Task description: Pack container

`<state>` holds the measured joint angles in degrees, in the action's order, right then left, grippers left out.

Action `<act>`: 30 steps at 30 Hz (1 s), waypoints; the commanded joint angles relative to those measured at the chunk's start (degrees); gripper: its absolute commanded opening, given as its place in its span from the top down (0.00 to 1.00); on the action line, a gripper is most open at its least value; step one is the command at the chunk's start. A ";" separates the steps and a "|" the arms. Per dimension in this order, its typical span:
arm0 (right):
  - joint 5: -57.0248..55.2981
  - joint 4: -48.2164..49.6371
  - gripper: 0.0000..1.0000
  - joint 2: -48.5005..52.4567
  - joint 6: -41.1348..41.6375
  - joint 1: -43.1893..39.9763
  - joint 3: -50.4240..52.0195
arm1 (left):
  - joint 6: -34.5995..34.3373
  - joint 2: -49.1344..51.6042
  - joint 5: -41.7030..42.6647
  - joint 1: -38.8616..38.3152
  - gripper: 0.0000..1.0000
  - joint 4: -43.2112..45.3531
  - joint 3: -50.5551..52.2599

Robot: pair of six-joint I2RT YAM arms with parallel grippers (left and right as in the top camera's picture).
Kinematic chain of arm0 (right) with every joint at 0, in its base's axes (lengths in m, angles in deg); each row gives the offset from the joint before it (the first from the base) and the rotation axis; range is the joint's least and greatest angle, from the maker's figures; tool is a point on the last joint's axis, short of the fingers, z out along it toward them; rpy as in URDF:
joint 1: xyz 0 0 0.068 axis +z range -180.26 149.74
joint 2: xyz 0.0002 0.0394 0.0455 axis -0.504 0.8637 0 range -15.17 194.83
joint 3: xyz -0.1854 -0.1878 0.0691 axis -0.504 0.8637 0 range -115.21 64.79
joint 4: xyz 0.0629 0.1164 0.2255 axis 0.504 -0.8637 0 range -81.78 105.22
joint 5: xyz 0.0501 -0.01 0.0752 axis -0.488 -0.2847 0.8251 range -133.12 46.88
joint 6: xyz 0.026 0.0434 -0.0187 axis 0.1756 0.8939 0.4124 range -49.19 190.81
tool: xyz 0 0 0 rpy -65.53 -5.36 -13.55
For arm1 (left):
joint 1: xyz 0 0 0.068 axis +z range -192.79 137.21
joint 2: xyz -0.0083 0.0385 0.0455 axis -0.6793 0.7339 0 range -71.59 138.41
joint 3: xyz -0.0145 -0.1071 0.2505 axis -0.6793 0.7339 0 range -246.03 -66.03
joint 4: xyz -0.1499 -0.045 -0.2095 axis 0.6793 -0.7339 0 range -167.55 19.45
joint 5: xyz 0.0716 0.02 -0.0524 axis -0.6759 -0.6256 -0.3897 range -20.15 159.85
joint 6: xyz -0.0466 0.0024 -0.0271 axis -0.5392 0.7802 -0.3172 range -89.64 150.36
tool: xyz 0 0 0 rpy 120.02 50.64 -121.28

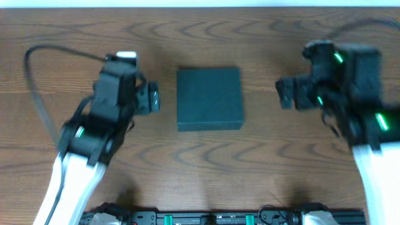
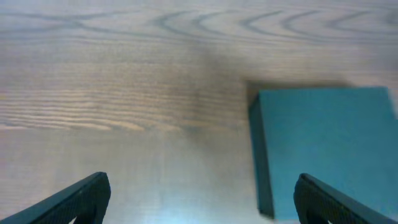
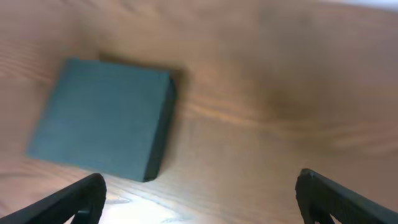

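Prying at the shut container, mid-worktop, may skid it; left gripper and right gripper stand released, empty.

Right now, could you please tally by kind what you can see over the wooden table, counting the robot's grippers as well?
Dark teal-green matte square container, lid shut: 1
Black two-finger grippers, the left gripper and the right gripper, both open: 2
Total: 3
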<state>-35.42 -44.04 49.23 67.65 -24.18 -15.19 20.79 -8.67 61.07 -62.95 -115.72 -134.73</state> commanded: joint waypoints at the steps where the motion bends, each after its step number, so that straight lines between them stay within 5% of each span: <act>1: -0.17 -1.81 0.01 -9.11 -3.34 1.95 0.07 | 0.83 -8.26 -0.76 -3.37 0.05 -3.89 0.09; 13: -0.90 -9.49 0.01 -35.34 -2.71 2.56 0.07 | -0.83 -31.78 -4.37 -9.11 0.05 -16.15 0.09; 30: 1.11 -25.07 0.01 -37.03 -2.71 2.58 0.07 | -0.72 -33.31 -5.14 -9.11 0.05 -37.31 0.09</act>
<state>-34.76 -67.89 12.05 65.68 -22.34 -15.28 20.71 -41.76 56.94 -71.80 -152.02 -134.73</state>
